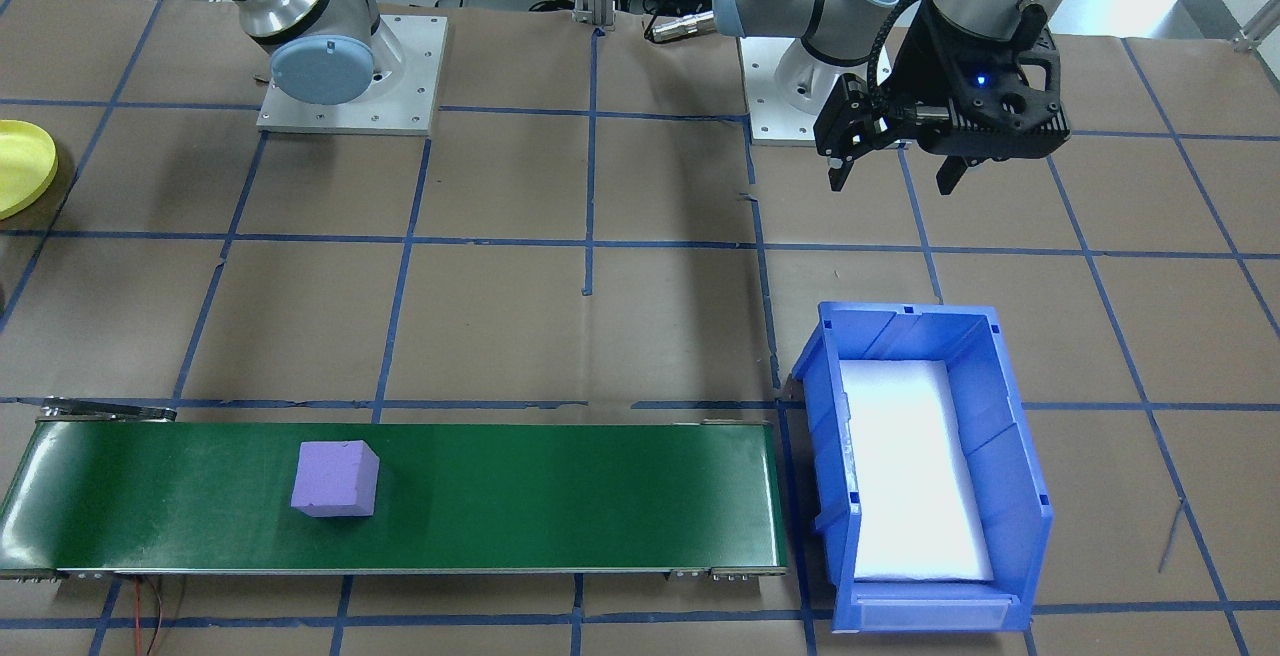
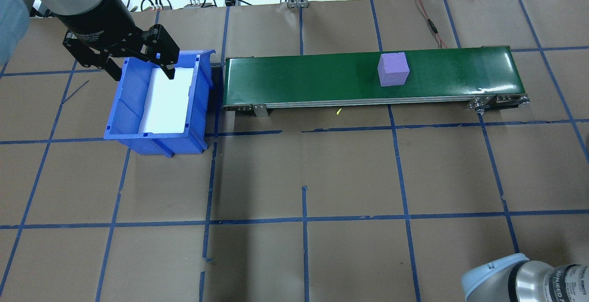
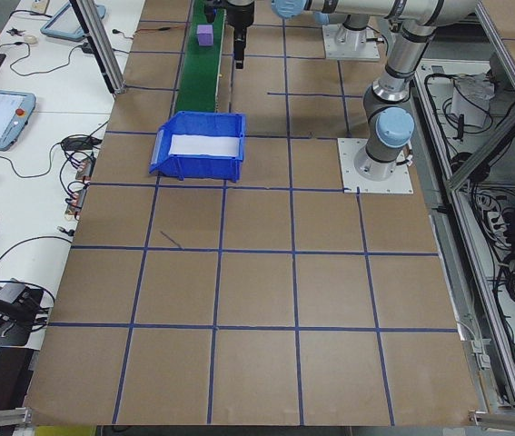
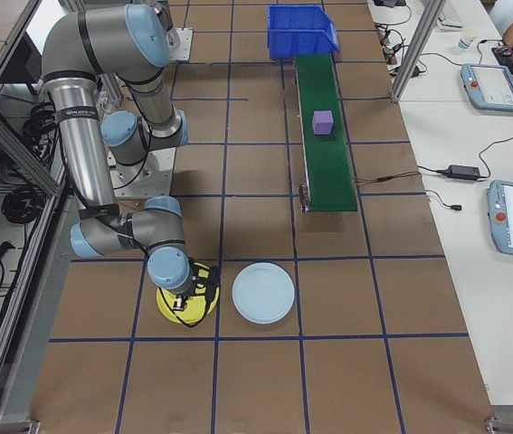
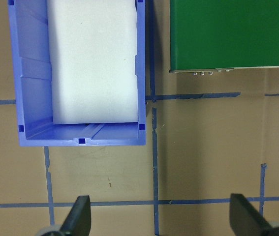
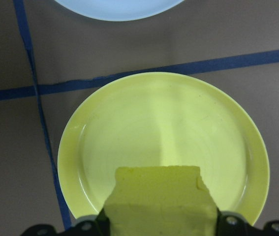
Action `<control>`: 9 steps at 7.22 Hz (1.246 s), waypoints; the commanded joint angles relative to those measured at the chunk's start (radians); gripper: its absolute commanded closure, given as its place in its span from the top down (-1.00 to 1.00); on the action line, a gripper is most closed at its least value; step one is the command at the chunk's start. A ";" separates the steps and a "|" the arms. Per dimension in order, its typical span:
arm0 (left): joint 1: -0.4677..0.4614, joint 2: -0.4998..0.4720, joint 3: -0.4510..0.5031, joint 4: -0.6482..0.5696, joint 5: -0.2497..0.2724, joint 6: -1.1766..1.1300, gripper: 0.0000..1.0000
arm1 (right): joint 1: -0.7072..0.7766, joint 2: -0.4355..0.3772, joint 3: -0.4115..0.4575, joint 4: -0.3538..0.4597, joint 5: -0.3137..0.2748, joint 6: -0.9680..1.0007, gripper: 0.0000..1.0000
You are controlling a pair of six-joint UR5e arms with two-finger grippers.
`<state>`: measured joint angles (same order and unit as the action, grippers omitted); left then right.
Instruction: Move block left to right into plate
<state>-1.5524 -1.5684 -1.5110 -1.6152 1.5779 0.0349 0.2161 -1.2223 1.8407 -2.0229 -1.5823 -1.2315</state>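
Note:
A yellow block (image 6: 161, 196) sits between the fingers of my right gripper (image 6: 160, 222), just above the bright yellow plate (image 6: 164, 123). From the right side, that gripper (image 4: 182, 303) hangs low over the plate (image 4: 202, 316). A purple block (image 1: 335, 479) rests on the green conveyor belt (image 1: 520, 496), also seen from overhead (image 2: 393, 68). My left gripper (image 2: 142, 71) is open and empty, raised near the blue bin (image 2: 156, 108), far from the purple block.
A pale blue plate (image 4: 256, 292) lies right beside the yellow one. The blue bin (image 1: 930, 466), lined with white foam, stands at the belt's end. Brown paper with blue tape lines covers the table. A desk with tablets runs along one side of the table.

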 commanded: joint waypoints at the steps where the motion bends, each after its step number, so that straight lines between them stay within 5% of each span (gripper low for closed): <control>1: 0.000 0.001 0.000 0.000 0.001 0.000 1.00 | -0.001 0.012 -0.001 -0.048 -0.013 -0.003 1.00; 5: 0.000 0.001 0.000 0.000 0.001 0.002 1.00 | 0.194 -0.028 -0.091 0.054 0.002 0.021 1.00; 8: 0.000 0.001 -0.002 0.000 0.001 0.002 1.00 | 0.547 -0.054 -0.201 0.063 0.166 0.307 0.99; 9: 0.000 0.001 -0.002 0.000 0.001 0.002 1.00 | 0.662 -0.068 -0.221 0.063 0.177 0.475 0.99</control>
<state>-1.5524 -1.5678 -1.5122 -1.6153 1.5784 0.0367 0.7293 -1.2778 1.6455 -1.9611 -1.4465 -0.9291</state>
